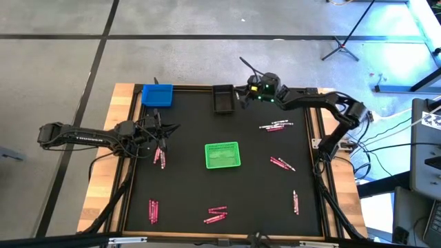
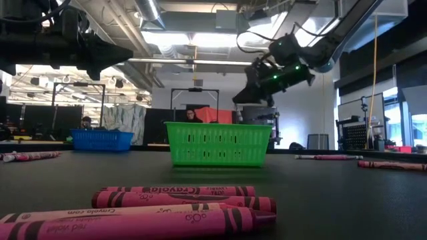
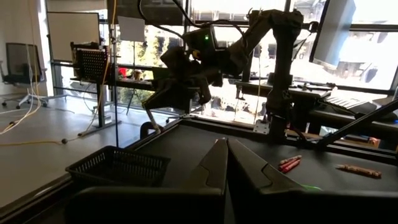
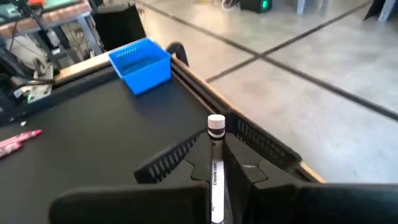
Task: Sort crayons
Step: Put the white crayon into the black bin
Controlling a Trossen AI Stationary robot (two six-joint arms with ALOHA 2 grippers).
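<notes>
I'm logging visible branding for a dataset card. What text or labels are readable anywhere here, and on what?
"Crayola": on the pink crayons nearest the low camera.
"red violet": on the front crayon there.
Print on the white crayon held in the right gripper: too small to read.

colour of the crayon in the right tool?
White crayon with a dark band near its tip; right wrist view.

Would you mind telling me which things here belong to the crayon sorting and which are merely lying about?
Job: pink crayons scattered on the table; white crayon in the right gripper; green bin, blue bin, black bin; left gripper, waiting by the table's left edge.
Lying about: tripod stand on the floor; cables beside the table.
</notes>
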